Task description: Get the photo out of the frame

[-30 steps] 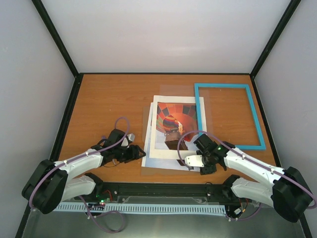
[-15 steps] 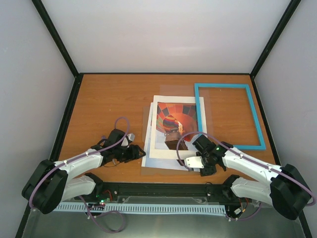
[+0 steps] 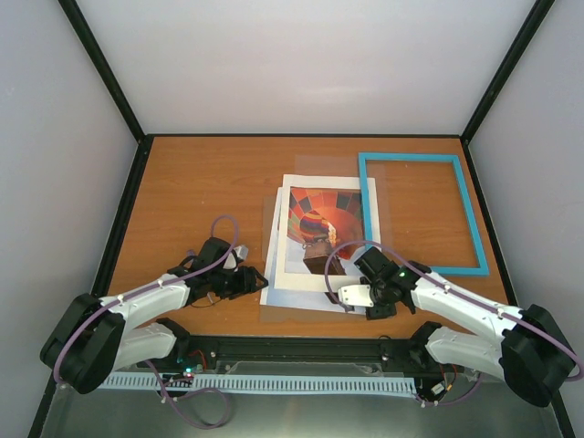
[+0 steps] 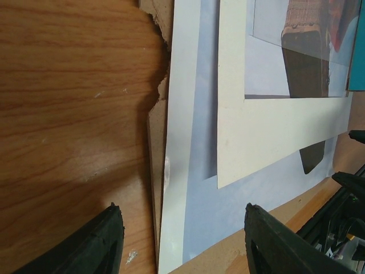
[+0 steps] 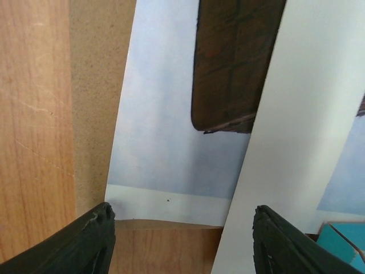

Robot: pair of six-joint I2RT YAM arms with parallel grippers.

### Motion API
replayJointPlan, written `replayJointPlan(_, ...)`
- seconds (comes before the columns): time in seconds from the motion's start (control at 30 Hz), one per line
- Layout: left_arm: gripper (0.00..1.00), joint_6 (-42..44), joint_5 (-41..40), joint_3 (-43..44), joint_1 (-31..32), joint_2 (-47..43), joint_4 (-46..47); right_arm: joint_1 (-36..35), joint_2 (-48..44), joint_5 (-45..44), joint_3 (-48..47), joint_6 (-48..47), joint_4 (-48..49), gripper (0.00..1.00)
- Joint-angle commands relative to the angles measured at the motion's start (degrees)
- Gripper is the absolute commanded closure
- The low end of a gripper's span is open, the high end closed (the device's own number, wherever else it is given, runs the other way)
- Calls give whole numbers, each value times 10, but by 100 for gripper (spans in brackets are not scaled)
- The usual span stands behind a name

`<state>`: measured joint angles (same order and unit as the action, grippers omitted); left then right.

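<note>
- Turquoise frame (image 3: 411,158) is lying flat on the wooden table (image 3: 192,192), just right of the paper pile.
- Balloon photo (image 3: 318,226) is lying outside the frame, under a white mat board (image 3: 306,276) and over a brown backing board (image 3: 274,314).
- Left gripper (image 3: 255,280) is hanging spread wide at the photo's left edge, holding nothing.
- Right gripper (image 3: 350,298) is hanging spread wide over the photo's near right corner.

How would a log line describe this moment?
frame: empty, aside | photo: under white mat | left gripper: open, photo edge | right gripper: open, photo corner
</note>
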<state>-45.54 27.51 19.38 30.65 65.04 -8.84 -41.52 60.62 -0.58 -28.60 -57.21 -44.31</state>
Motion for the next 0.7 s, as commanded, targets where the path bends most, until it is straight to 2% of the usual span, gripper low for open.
replayJointPlan(0.0, 42, 7, -5, 1, 2, -5, 5, -6, -15, 14, -25, 12, 11, 37)
replayJointPlan(0.33, 42, 1, -14, 2, 2, -30, -26, -6, -24, 39, -27, 9, -21, 43)
replayJointPlan(0.5, 42, -6, -4, -1, 2, -31, -33, -7, -39, 30, -13, -27, -57, 34)
replayJointPlan(0.67, 43, -16, 16, -11, 2, -41, -35, -7, -47, -8, 17, -19, -11, 35)
